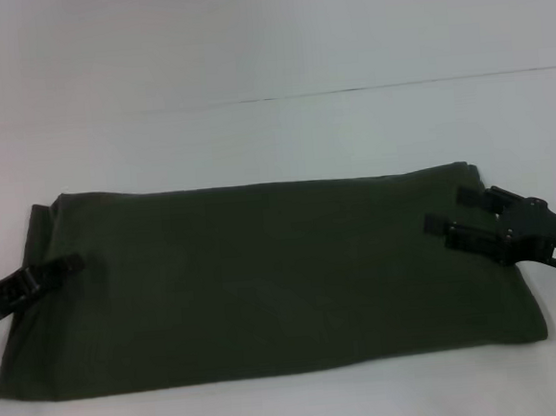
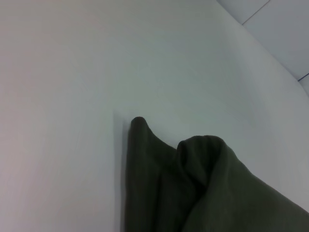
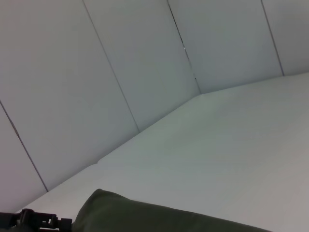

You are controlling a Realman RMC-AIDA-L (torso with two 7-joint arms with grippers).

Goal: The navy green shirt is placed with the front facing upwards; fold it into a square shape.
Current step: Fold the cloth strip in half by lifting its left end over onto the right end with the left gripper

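Note:
The navy green shirt [image 1: 264, 276] lies on the white table as a long dark olive rectangle, folded, with no print or collar showing. My left gripper [image 1: 57, 272] rests low at the shirt's left edge, its tip over the cloth. My right gripper [image 1: 449, 210] is open over the shirt's right end, near the far corner, both black fingers [image 1: 470, 197] spread above the fabric. In the left wrist view a bunched fold of the shirt [image 2: 203, 188] rises from the table. The right wrist view catches a strip of the shirt [image 3: 169, 220] and the left gripper [image 3: 34, 222] far off.
The white table [image 1: 272, 131] extends beyond the shirt on all sides, with a pale panelled wall [image 3: 120, 63] behind it. The shirt's near edge lies close to the table's front.

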